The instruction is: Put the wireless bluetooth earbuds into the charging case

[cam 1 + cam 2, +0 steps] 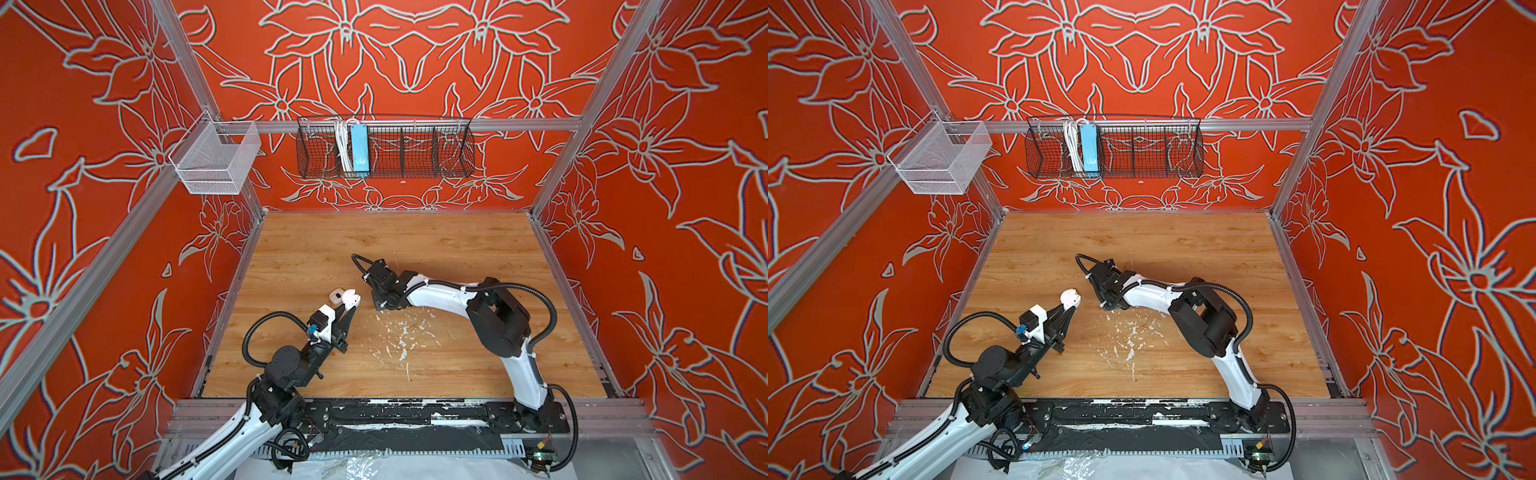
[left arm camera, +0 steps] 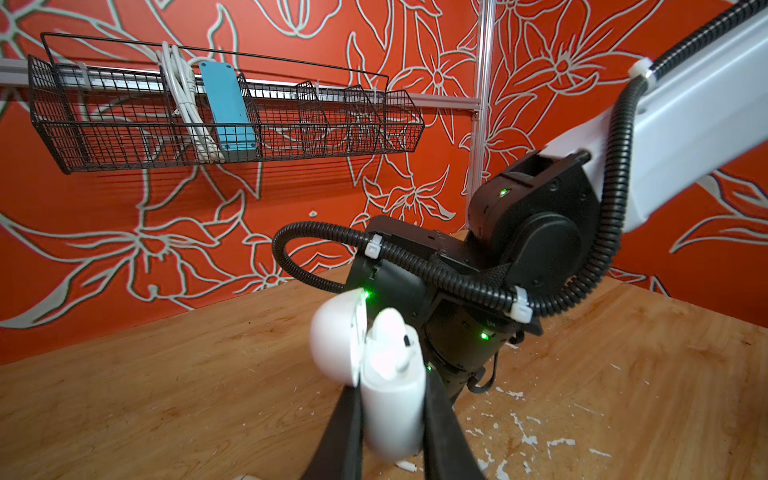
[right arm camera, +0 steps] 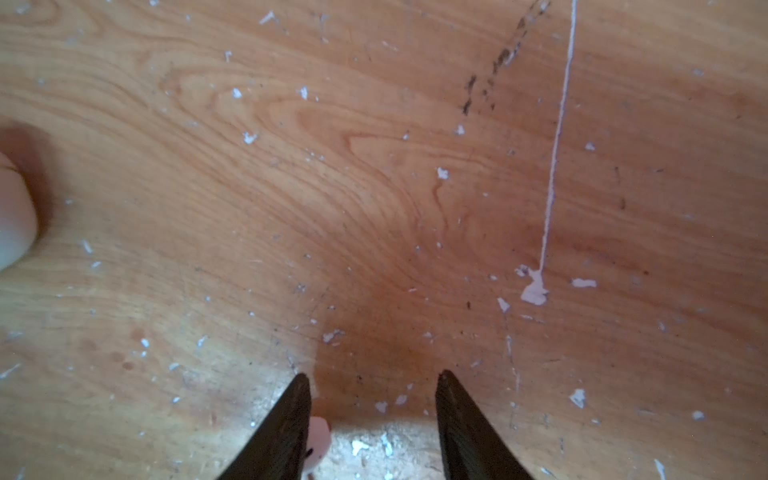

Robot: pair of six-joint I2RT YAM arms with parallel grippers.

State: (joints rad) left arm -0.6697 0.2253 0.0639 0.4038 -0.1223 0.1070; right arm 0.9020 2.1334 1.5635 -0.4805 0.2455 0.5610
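Left gripper (image 2: 392, 382) is clamped tight on the glossy white plastic charging case (image 2: 392, 415), lid flipped open, held over the wooden bench (image 1: 415, 249) a bit left of middle, with one tiny glossy white earbud (image 2: 390, 345) sitting in it. Right gripper (image 3: 374, 378) hangs close by, jaws partway apart and gripping nothing, second white earbud (image 3: 319, 438) lying on the bench against one finger

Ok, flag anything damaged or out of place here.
The wooden tabletop is scarred with white flecks. One earbud sits loose against a finger of the open right gripper, outside the charging case.
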